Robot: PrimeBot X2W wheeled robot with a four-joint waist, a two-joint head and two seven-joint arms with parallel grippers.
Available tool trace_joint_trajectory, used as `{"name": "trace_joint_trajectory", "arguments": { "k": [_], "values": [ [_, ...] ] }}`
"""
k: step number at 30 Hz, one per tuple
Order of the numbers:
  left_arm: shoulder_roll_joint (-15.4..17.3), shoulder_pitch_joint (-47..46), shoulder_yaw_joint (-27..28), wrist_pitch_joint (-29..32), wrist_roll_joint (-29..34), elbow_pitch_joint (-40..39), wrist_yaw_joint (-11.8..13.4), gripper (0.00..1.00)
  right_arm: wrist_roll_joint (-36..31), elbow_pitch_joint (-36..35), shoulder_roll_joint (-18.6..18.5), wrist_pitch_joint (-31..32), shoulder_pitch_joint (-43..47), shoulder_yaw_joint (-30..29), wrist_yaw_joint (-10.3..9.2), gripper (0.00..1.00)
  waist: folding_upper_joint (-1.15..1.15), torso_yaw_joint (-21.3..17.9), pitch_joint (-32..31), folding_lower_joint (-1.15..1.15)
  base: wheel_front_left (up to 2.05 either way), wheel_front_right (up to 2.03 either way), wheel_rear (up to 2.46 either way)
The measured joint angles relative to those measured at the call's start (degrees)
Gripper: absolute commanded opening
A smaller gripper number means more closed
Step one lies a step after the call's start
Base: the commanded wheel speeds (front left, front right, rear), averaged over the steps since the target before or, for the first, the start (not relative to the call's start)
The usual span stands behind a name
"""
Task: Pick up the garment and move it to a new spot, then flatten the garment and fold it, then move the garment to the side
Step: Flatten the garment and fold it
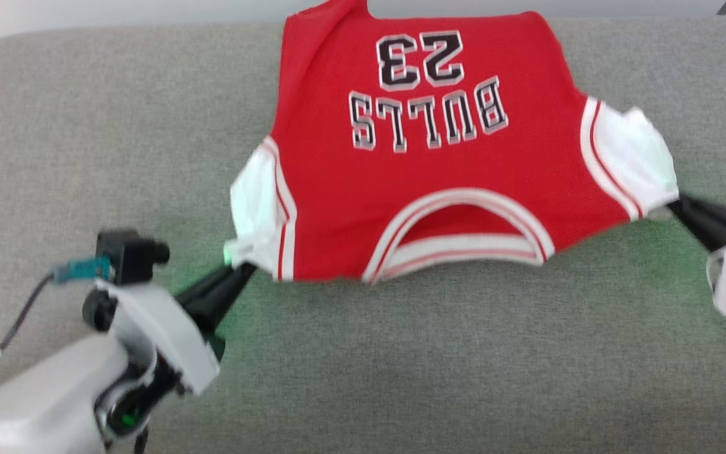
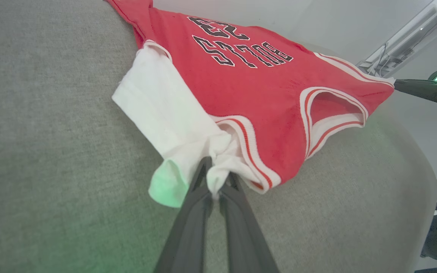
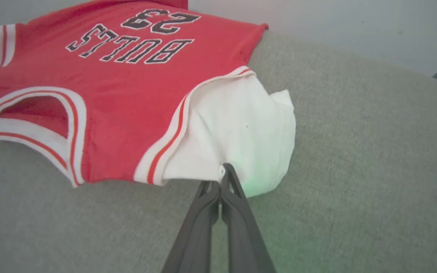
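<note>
Here, the left gripper [image 2: 216, 175] was pinched shut on a bunched white shoulder corner of the garment [image 1: 432, 170]. The cloth gathered right at its jaw tips, and a small flap hung just beside them. Beyond those jaws and to their right, the jersey spread across the grey cushion [image 1: 401, 366], lettering up. Its neck opening lay between the 2 sets of jaws and its hem far beyond them. At the other shoulder, the right gripper [image 3: 222, 172] was likewise clamped on white fabric, which fanned out ahead of its jaws; the red body ran off to their left.

The jersey looked light, soft and limp. It would probably sag and wrinkle wherever unsupported, and a thin pinch might slip under a hard pull. It did not look fragile. The shoulder corners, where striped trim doubles the cloth, seemed the soundest holds, with both taken together to keep it taut.

Counted: 1 garment, 2 grippers, 1 cushion, 2 turned-out white shoulder patches.
</note>
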Motion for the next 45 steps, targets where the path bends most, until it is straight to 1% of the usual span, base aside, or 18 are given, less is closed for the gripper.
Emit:
{"name": "trace_joint_trajectory", "arguments": {
  "k": [2,6,10,13,17,20,23,25,27,29,33,38,41,45],
  "values": [
    [1.45,2.15,-0.64,0.0,-0.19,-2.02,0.0,0.0,0.54,-4.34,-1.78,2.13,4.71,-2.49,0.0,0.0,0.0,-0.04,-0.52,0.0,0.0,0.0,0.0],
    [4.37,6.23,-0.74,0.0,-1.03,-5.89,0.0,0.0,1.66,-12.68,-4.04,6.98,15.02,-7.93,0.0,0.0,0.0,-0.27,-1.38,0.0,0.0,0.0,0.0],
    [7.53,9.44,-1.23,0.0,-1.62,-10.09,0.0,0.0,2.0,-19.6,-5.64,11.95,25.26,-14.08,0.0,0.0,0.0,-0.66,-1.43,0.0,0.0,0.0,0.0],
    [9.79,11.7,-1.82,0.0,-2.18,-12.74,0.0,0.0,0.88,-24.21,-5.58,16.02,32.76,-19.16,0.0,0.0,0.0,-0.81,-1.16,0.0,0.0,0.0,0.0],
    [12.54,14.35,-2.48,0.0,-2.54,-16.02,0.0,0.0,-1.02,-30.29,-3.69,22.35,42.53,-25.61,0.0,0.0,0.0,-0.85,-1.07,0.0,0.0,0.0,0.0],
    [14.49,16.0,-2.63,0.0,-2.47,-18.29,0.62,0.0,-3.13,-35.01,-1.07,26.93,49.31,-31.15,0.0,0.0,0.0,-0.68,-0.95,0.0,0.0,0.0,0.0],
    [15.12,16.67,-2.27,0.0,-2.41,-20.07,1.65,0.0,-5.44,-39.5,2.91,30.59,53.52,-36.72,0.0,0.0,0.0,-0.37,-0.67,0.0,0.0,0.0,0.0],
    [14.95,16.73,-2.12,0.0,-2.38,-20.65,1.97,0.0,-7.7,-41.41,5.36,32.67,54.5,-39.33,0.0,0.0,0.0,-0.19,-0.46,0.0,0.0,0.0,0.0],
    [14.1,16.72,-2.15,0.05,-2.24,-20.57,2.22,0.0,-9.64,-42.84,6.82,35.15,54.61,-40.63,-0.01,0.0,0.0,-0.01,-0.26,0.0,0.0,0.0,0.0],
    [12.5,16.57,-2.07,0.22,-2.35,-19.86,2.2,0.0,-10.7,-43.4,8.49,37.1,54.25,-40.99,-0.01,0.0,0.0,0.19,-0.11,0.0,0.0,0.0,0.0],
    [9.02,15.75,-2.1,0.53,-2.87,-17.2,1.85,0.0,-12.93,-42.75,9.89,39.49,51.15,-39.96,-0.01,0.0,0.0,0.47,0.32,0.0,0.0,0.0,0.0],
    [5.26,15.06,-2.78,1.24,-1.59,-11.44,1.41,0.0,-13.97,-36.96,11.22,39.66,47.03,-35.99,-0.01,0.0,0.0,0.51,0.64,0.0,0.0,0.0,0.0],
    [3.19,15.0,-2.77,0.9,-1.27,-8.54,1.09,0.0,-15.14,-32.74,11.49,38.05,44.96,-33.54,0.0,0.0,0.0,0.55,0.72,0.0,0.0,0.0,0.0],
    [1.58,14.94,-2.77,0.49,-0.73,-6.02,0.58,0.0,-15.99,-28.74,11.68,35.37,42.78,-30.77,0.0,0.0,0.0,0.59,0.83,0.0,0.0,0.0,0.0]
  ]
}}
